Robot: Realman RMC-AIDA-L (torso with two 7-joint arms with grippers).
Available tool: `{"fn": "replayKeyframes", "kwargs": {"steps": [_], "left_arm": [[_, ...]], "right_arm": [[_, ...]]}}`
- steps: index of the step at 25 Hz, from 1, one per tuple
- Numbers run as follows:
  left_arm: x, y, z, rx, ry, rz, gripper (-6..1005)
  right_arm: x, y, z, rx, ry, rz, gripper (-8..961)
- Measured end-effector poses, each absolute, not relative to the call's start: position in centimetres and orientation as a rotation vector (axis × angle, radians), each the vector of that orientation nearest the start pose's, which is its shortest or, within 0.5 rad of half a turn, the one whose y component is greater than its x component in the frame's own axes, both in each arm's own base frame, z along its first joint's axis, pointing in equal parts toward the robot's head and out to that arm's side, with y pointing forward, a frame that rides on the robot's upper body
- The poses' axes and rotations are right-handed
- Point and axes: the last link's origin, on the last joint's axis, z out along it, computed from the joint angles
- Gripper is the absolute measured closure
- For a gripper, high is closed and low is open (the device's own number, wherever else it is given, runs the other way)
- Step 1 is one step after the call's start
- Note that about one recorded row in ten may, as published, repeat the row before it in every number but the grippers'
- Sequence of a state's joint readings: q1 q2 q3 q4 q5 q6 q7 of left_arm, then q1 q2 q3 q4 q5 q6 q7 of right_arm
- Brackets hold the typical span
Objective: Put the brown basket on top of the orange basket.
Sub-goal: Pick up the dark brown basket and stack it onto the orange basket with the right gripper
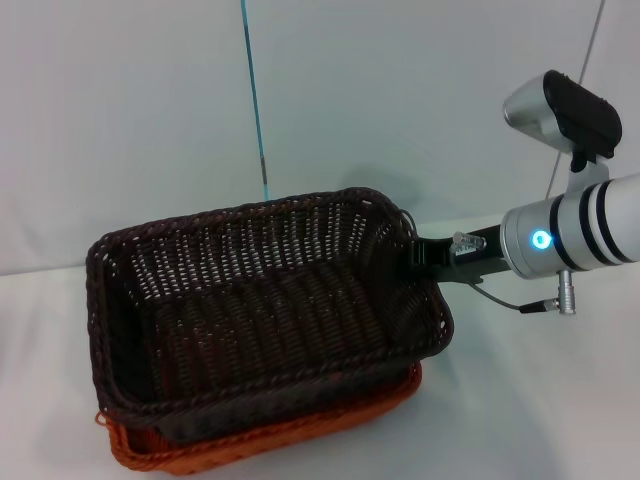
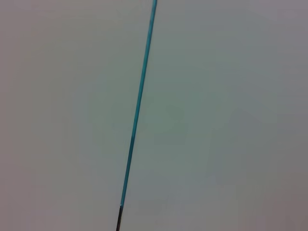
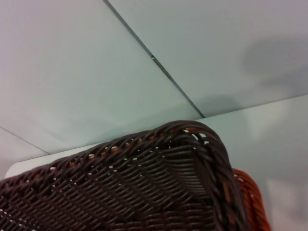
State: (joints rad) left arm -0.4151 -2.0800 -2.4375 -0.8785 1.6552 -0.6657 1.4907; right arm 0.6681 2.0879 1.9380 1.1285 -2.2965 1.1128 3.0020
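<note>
The brown basket (image 1: 270, 310) is over the orange basket (image 1: 300, 440), a little askew. The right gripper (image 1: 425, 258) is at its far-right rim; whether it pinches the rim, I cannot tell.

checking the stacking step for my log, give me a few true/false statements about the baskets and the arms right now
1. The brown basket sits over the orange basket, with orange showing only along its lower edge. True.
2. The right gripper is at the brown basket's right end rim. True.
3. The orange basket is on top of the brown one. False: the orange one is underneath.
4. The left gripper is gripping the brown basket's left end. False: the left arm does not appear in the head view, and its wrist camera shows only a pale surface with a teal line.
5. The brown basket holds several items. False: its inside looks empty.
</note>
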Motion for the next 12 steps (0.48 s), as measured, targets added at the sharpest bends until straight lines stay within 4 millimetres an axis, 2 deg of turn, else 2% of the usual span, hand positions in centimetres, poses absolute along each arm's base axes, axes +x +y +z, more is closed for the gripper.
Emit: {"fn": "replayKeyframes", "kwargs": {"steps": [12], "left_arm": [[-34.3, 39.5, 12.2, -1.594, -0.946, -0.579, 111]], "right_arm": [[17.0, 42.0, -0.8, 2.046, 2.618, 0.793, 810]]}}
